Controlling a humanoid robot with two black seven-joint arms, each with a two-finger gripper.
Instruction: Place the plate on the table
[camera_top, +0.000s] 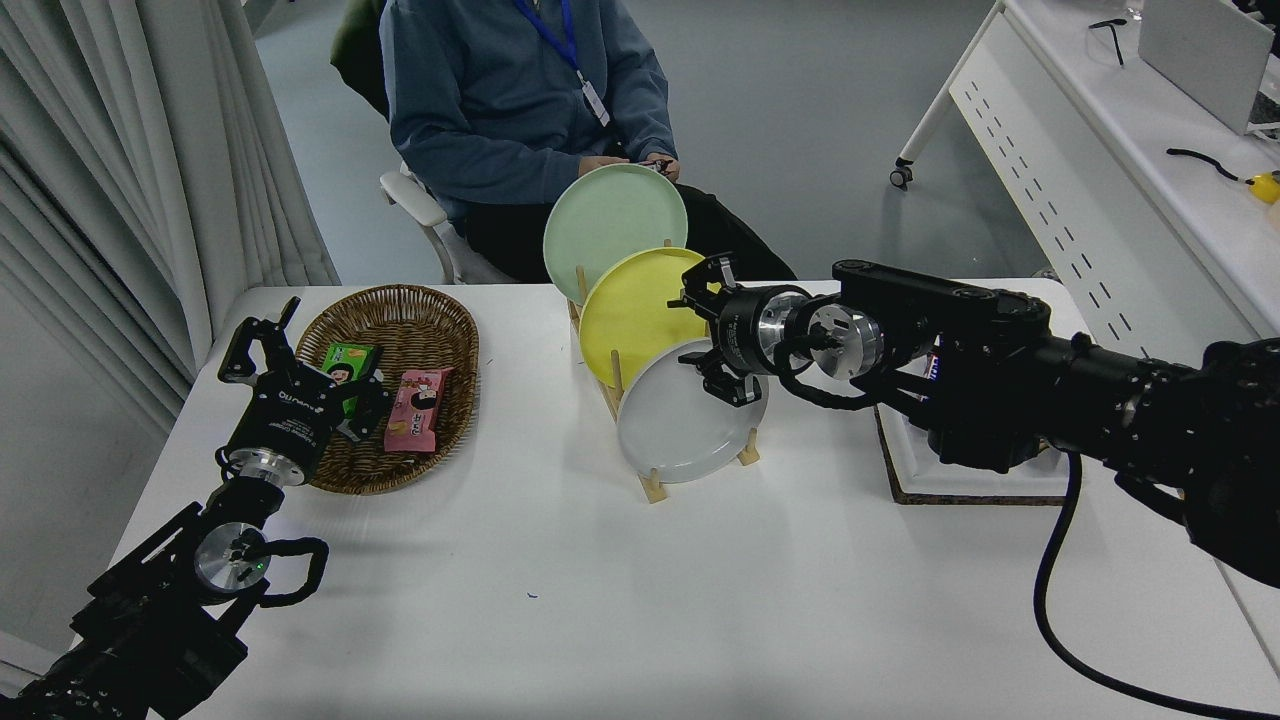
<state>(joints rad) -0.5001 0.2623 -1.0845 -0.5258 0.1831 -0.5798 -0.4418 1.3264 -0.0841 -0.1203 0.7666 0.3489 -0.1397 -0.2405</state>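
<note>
My left pincer (262, 338) sits parked by the wicker basket (400, 385), spread open and holding nothing. On the white bench (640, 600), the grey plate (680, 420) stands tilted on edge in the wooden rack's (650, 485) front slot, the yellow plate (640, 310) right behind it. My right pincer (705, 335) is nearer, open at the grey plate's upper right rim, gripping nothing yet. I judge the yellow plate crowds my far finger.
</note>
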